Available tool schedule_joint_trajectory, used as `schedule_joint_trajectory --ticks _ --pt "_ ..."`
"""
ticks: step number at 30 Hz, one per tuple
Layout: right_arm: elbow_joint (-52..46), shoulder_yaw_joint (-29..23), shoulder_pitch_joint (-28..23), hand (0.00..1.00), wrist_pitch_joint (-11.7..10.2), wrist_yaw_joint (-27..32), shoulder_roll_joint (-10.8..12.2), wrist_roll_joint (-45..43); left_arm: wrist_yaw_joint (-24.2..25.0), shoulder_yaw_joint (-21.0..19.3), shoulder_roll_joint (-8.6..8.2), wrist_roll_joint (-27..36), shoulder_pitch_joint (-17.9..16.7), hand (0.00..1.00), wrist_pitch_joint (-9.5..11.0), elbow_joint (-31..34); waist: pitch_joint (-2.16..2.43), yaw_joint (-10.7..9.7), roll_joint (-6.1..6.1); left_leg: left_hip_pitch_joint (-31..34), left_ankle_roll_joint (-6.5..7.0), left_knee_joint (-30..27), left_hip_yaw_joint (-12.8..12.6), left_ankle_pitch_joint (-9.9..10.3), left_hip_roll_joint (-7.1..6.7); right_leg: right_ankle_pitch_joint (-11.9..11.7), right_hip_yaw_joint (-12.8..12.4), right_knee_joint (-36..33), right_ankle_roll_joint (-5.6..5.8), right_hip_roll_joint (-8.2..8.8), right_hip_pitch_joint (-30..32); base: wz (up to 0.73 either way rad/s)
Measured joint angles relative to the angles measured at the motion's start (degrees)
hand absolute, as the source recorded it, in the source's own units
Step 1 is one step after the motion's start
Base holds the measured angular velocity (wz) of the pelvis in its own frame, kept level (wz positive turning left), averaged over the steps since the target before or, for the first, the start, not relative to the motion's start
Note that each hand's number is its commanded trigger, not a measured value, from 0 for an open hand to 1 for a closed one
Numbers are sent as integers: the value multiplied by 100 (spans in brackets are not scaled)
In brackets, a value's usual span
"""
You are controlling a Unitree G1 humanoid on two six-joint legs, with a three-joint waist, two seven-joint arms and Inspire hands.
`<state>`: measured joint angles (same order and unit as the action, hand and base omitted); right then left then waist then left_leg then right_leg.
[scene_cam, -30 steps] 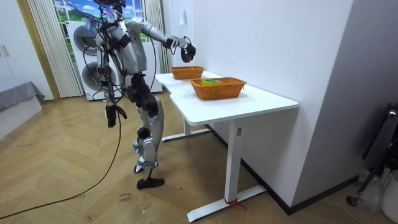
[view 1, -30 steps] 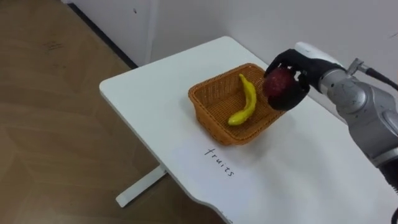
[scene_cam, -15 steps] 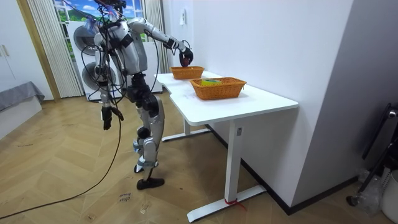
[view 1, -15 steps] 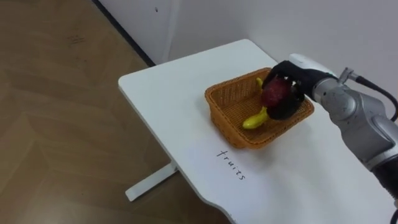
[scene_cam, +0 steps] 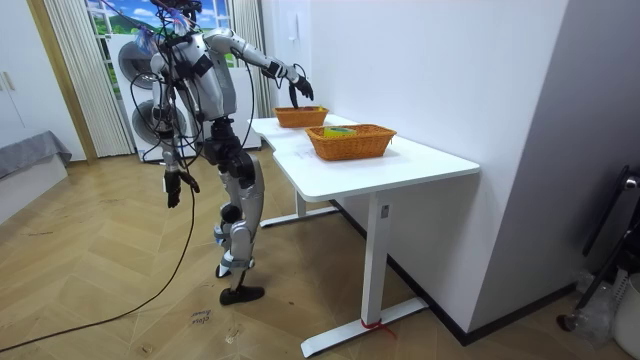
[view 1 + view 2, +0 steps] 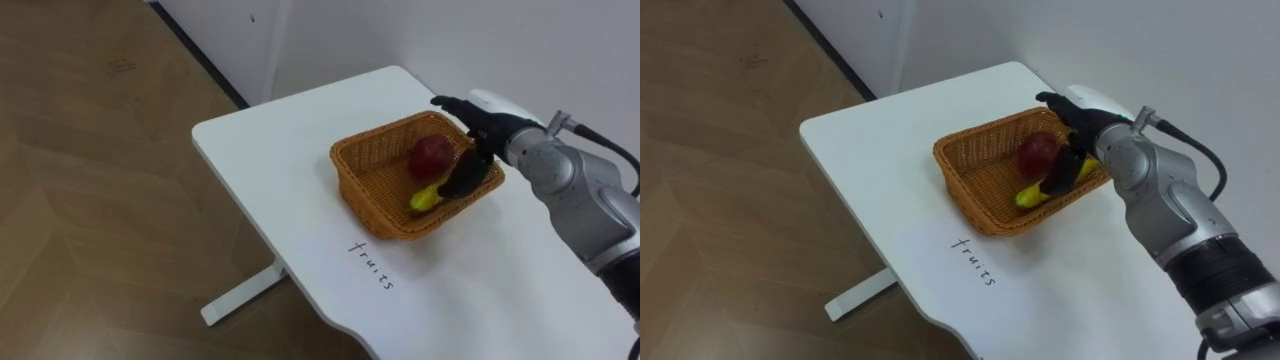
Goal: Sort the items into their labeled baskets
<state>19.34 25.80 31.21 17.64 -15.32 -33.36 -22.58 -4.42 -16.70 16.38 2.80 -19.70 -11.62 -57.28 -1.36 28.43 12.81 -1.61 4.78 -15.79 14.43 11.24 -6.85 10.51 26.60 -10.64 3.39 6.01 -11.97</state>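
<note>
On the white bench (image 6: 290,170), the wicker basket (image 6: 362,182) is holding the red apple (image 6: 430,157), lying just left of the right hand (image 6: 478,128), which is hovering with fingers wide, gripping nothing. The hand is covering most of the banana (image 6: 425,199) beneath it.

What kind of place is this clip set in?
Probably a room in a home, possibly staged for testing: herringbone wood floor, long curtains, and a white desk carrying wicker baskets.
</note>
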Motion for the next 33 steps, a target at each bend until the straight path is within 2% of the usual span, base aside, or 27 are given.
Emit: schedule_joint_trajectory --ticks 5,8,24,29,32,33 --pt "-5 0 0 0 7 0 0 -2 -13 6 0 7 -8 0 -16 -2 37 -6 -15 31 -7 -4 -6 -5 -2 0 -38 -1 0 0 6 0" --pt "-3 -1 0 0 11 12 0 1 -13 6 -1 7 -9 0 -37 -3 41 -7 -17 24 -6 -4 -5 -6 -2 0 -116 -2 0 -4 4 0" --pt "5 -1 4 0 5 17 0 32 -32 5 -1 6 -7 0 -50 -16 44 -8 -13 24 -5 5 -5 -5 -3 0 -119 -2 0 -2 20 0" --pt "4 -2 10 0 -8 18 0 29 -9 2 -2 49 4 0 -48 -10 71 -13 23 42 -4 13 -32 -5 2 0 -141 -8 0 0 80 -2" --pt "3 -17 181 0 -16 32 0 26 27 -5 -27 104 65 0 -48 -15 75 -96 28 69 -5 2 -98 -7 16 0 -178 1 0 -1 138 -9" --pt "3 -81 265 0 -57 40 -1 14 27 -8 -27 104 73 0 -42 -22 76 -207 29 92 -3 -12 -98 -9 16 0 -160 -2 0 0 160 -5"
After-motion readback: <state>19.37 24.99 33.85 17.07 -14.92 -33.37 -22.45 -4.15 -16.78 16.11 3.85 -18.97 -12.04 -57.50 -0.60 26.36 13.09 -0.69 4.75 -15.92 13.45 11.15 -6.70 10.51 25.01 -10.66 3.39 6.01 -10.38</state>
